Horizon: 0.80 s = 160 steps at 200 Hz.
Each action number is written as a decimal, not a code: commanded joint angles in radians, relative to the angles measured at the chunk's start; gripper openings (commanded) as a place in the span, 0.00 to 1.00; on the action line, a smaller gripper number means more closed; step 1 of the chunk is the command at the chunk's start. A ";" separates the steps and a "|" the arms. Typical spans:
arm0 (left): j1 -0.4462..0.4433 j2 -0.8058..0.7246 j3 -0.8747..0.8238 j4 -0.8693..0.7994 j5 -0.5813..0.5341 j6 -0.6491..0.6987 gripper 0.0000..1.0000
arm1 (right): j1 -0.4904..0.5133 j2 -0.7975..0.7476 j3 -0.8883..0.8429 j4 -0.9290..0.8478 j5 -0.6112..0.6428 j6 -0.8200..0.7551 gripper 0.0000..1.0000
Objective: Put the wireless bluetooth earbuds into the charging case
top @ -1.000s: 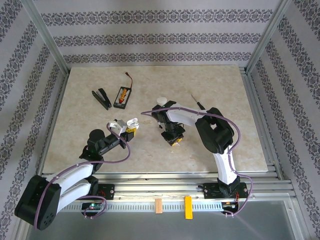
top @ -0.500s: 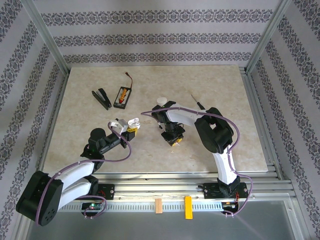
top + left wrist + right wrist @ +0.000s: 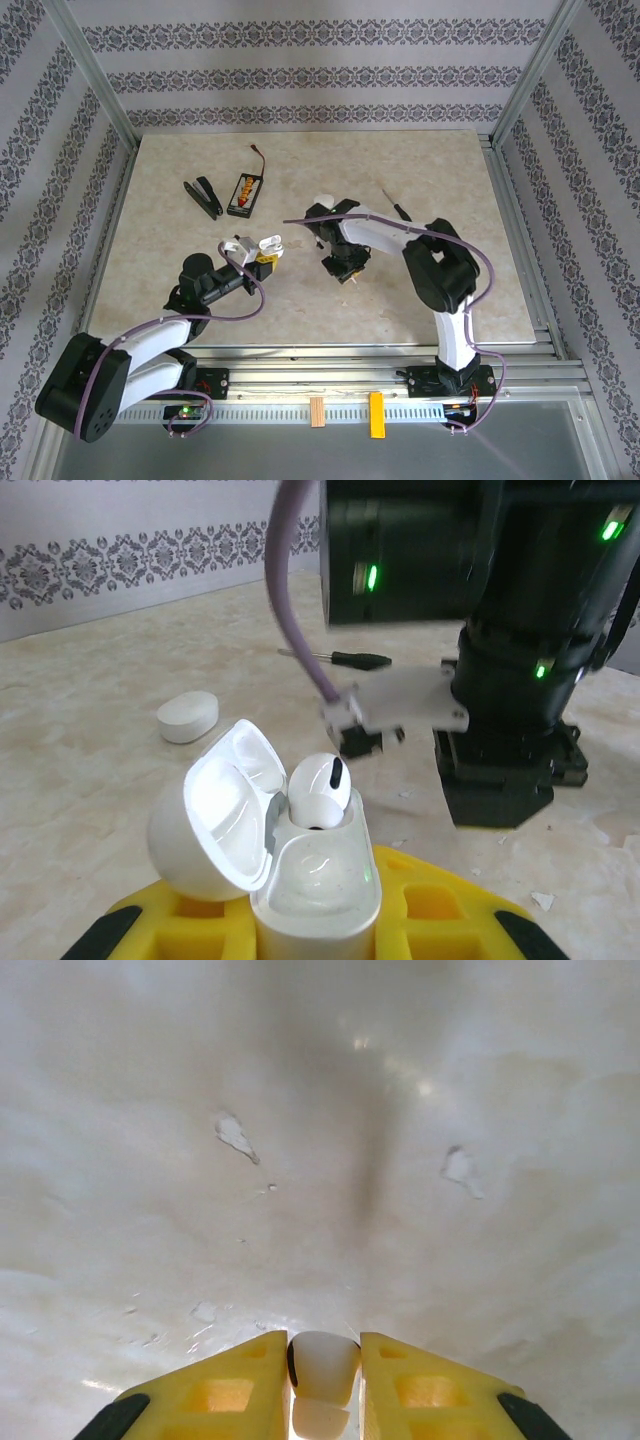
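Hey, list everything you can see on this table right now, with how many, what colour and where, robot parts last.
open charging case: one, white, lid up, in the left gripper
seated earbud: one, white, in the open charging case
held earbud: one, white, between the right gripper's fingers
closed case: one, white, on the table
screwdriver: one, dark handle, far right of centre
battery holder: one, black, far left
two-pronged tool: one, black, left of the battery holder
table: one, beige
left gripper: yellow fingers, closed
right gripper: yellow fingers, closed

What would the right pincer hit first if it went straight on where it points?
Probably the bare marble tabletop straight ahead; nothing lies between it and the right pincer, which pinches an earbud.
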 commanded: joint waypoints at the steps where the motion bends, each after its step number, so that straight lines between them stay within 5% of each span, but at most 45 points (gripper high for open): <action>1: 0.002 0.024 0.036 0.096 0.067 -0.024 0.05 | -0.014 -0.142 -0.009 0.088 0.025 -0.017 0.21; 53: -0.001 0.076 0.044 0.179 0.096 -0.068 0.06 | -0.015 -0.376 -0.104 0.410 -0.054 -0.040 0.19; 111: -0.003 0.128 0.057 0.271 0.130 -0.124 0.03 | -0.012 -0.574 -0.273 0.816 -0.343 -0.034 0.19; 160: -0.009 0.199 0.085 0.385 0.191 -0.205 0.03 | 0.011 -0.566 -0.336 1.007 -0.516 0.000 0.19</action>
